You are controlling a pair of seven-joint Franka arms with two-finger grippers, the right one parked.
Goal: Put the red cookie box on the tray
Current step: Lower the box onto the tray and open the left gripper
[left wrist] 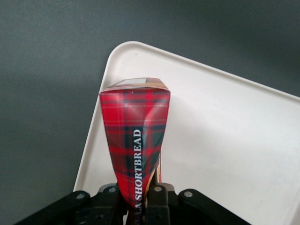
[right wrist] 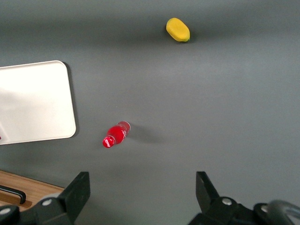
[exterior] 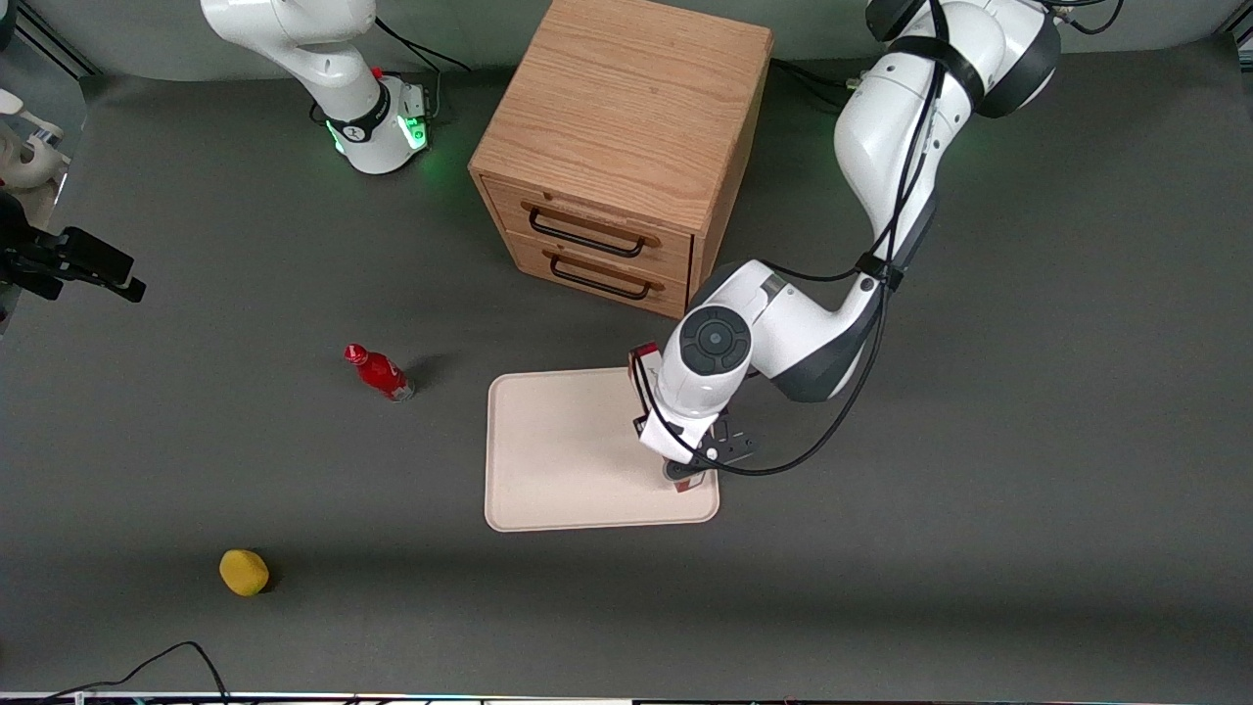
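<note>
— front view first, what lies there?
— a lemon nearest the camera, toward the parked arm's end; a bottle farther back; then the tray, with a drawer cabinet farther from the camera.
— and the gripper?
— over the tray's edge on the working arm's side, fingers pinched tight on the box, which hangs above the tray, its plaid side creased.

My gripper (black) grips red cookie box: red/dark-green tartan w/ white lettering; tray cream.
</note>
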